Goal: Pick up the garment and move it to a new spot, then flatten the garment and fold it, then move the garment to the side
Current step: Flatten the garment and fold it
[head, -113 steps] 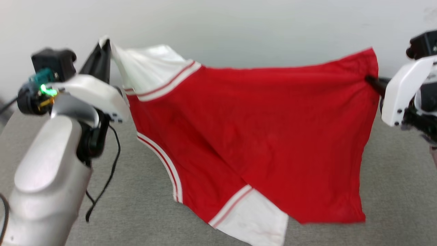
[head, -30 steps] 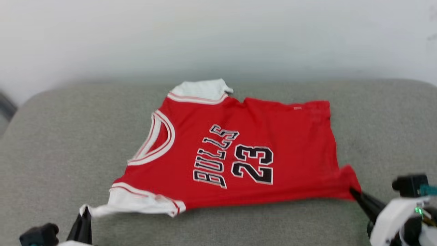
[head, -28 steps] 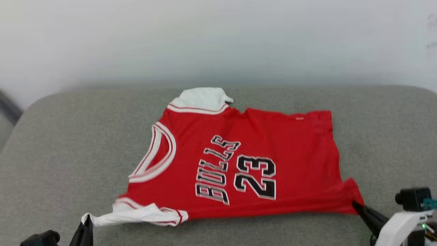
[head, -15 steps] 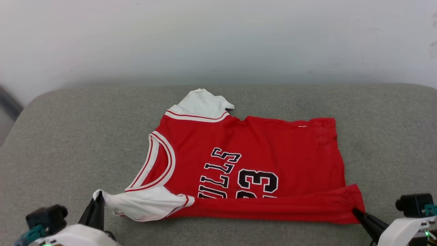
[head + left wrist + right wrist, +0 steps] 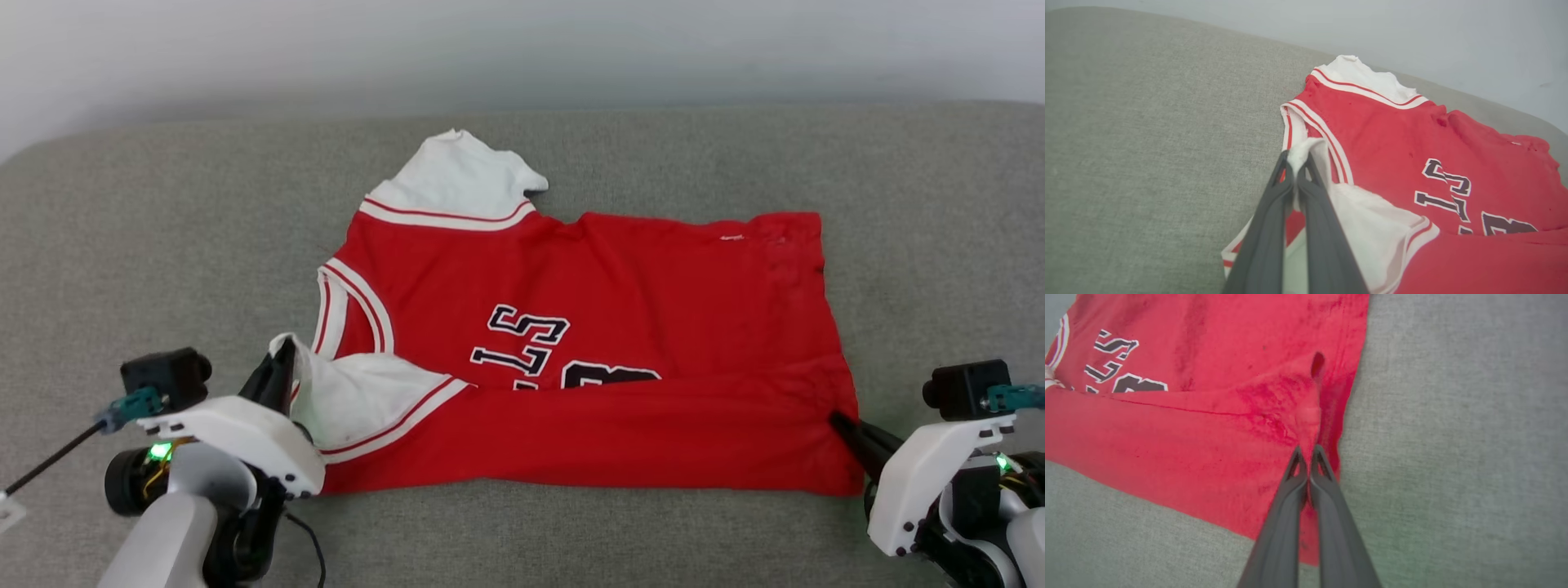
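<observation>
Farther folded, red garment (image 5: 620, 278) half-hides numerals (image 5: 608, 377); left end effector (image 5: 284, 353), right end effector (image 5: 834, 418) pinch it.

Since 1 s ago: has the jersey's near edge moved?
Yes. It went away from the robot, folding over the jersey: the numerals, fully bare then, are now mostly covered.
</observation>
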`<state>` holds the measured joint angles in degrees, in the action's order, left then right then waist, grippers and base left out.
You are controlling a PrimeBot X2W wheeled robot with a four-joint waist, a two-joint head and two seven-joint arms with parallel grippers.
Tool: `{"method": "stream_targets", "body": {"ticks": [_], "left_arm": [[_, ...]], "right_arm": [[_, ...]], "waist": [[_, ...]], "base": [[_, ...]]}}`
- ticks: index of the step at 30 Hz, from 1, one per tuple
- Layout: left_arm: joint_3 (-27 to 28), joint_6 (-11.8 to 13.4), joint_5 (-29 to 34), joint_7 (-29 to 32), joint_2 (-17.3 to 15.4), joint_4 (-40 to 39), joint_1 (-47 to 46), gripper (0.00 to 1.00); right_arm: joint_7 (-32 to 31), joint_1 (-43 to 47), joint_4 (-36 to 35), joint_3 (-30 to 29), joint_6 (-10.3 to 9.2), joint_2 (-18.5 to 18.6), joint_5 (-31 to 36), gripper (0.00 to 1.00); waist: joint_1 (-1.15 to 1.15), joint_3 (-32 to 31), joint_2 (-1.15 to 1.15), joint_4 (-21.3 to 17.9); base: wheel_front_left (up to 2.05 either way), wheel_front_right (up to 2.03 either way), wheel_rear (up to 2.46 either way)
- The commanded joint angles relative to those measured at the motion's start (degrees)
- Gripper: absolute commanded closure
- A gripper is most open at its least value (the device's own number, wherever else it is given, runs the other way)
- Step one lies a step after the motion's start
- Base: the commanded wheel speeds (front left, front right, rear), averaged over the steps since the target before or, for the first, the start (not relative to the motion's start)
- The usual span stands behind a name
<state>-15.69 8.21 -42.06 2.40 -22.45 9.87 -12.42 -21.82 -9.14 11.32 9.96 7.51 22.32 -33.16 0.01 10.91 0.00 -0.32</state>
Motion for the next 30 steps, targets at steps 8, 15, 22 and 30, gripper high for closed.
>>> {"method": "stream_targets", "body": {"ticks": [8,15,22,30], "left_arm": [[-1.57,-5.48,-2.57,1.25,2.70,15.59,-8.35,0.50],[-0.97,-7.30,-4.52,1.96,2.10,21.14,-7.96,0.00],[1.51,-6.83,-6.22,3.52,-2.15,19.02,-5.51,0.00],[2.73,-5.78,-8.28,13.30,-10.03,8.47,-2.91,0.00]], "right_arm": [[2.92,-2.38,6.80,2.73,-0.07,-1.42,-0.06,0.01],[10.27,-1.51,6.08,3.41,-0.05,-0.80,-0.95,0.00],[21.88,2.43,0.94,-0.43,-0.04,-1.95,3.63,0.00],[24.33,5.72,-6.62,-5.91,-0.04,-5.62,10.49,0.00]], "waist": [[-0.01,4.18,0.00,-0.99],[-0.01,1.54,0.00,-1.61],[-0.01,-4.18,0.00,-3.35],[-0.01,-6.79,0.00,-4.67]], "base": [[0.00,0.00,0.00],[0.00,0.00,0.00],[0.00,0.00,0.00],[0.00,0.00,0.00]]}}
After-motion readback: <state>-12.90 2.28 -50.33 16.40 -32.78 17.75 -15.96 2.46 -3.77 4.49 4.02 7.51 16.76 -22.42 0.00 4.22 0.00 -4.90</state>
